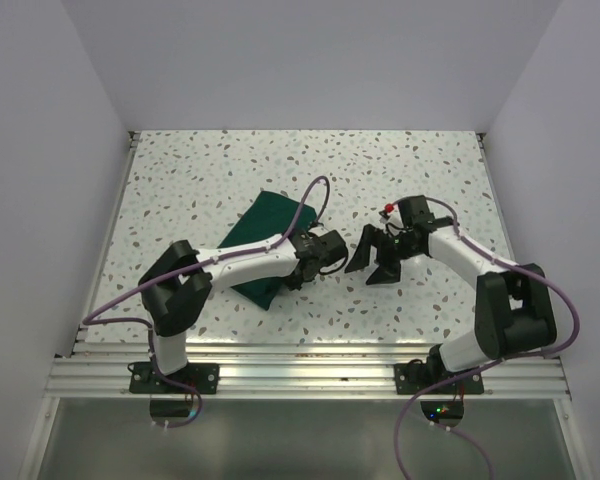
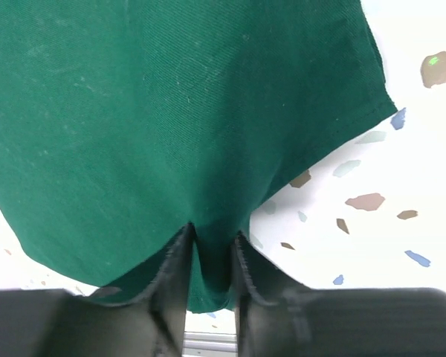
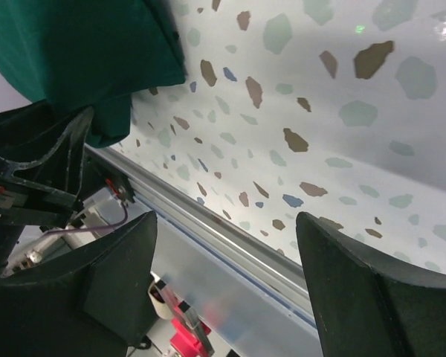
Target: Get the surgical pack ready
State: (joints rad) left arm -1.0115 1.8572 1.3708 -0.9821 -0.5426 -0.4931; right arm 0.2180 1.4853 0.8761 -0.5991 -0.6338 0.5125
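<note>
The surgical pack (image 1: pixel 260 228) is a dark green folded drape lying left of centre on the speckled table, partly under my left forearm. My left gripper (image 1: pixel 312 260) is at its right edge. In the left wrist view the pack (image 2: pixel 171 111) covers the upper left and middle of the frame, and a fold of its near edge is pinched between the two black fingers of the left gripper (image 2: pixel 215 232). My right gripper (image 1: pixel 372 262) hovers a little to the right of the pack, apart from it. In the right wrist view the right gripper (image 3: pixel 227 217) stands open and empty, with the pack (image 3: pixel 82 44) at the upper left.
An aluminium rail (image 1: pixel 310 365) runs along the table's near edge, with both arm bases bolted to it. White walls close in the left, right and back sides. The left arm's purple cable (image 1: pixel 315 195) loops above the pack.
</note>
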